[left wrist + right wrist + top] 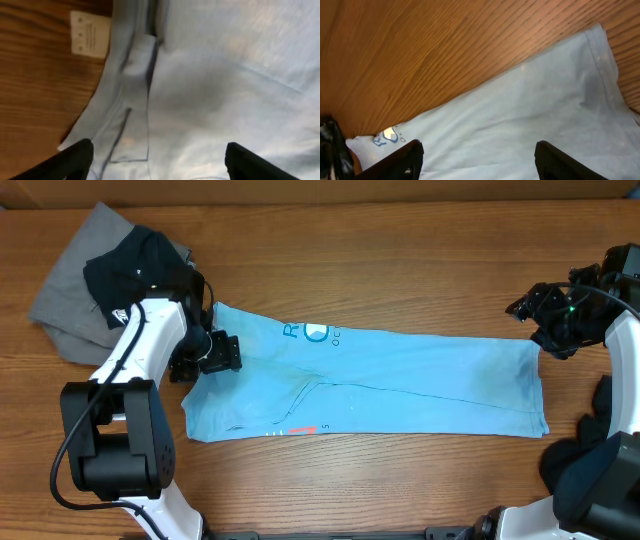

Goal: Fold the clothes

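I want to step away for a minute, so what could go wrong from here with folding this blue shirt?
1. The left gripper hangs open over layered cloth at the light blue T-shirt's left end. Closing there may catch only the top layer and pull the fold apart.
2. A slanting crease crosses the shirt's middle, so the next fold may come out skewed.
3. The left arm is close beside the black T-shirt and grey T-shirt; a swing could drag them.

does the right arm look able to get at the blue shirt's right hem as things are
Probably yes: the right gripper hangs open close to that hem of the blue shirt, with nothing lying on it.
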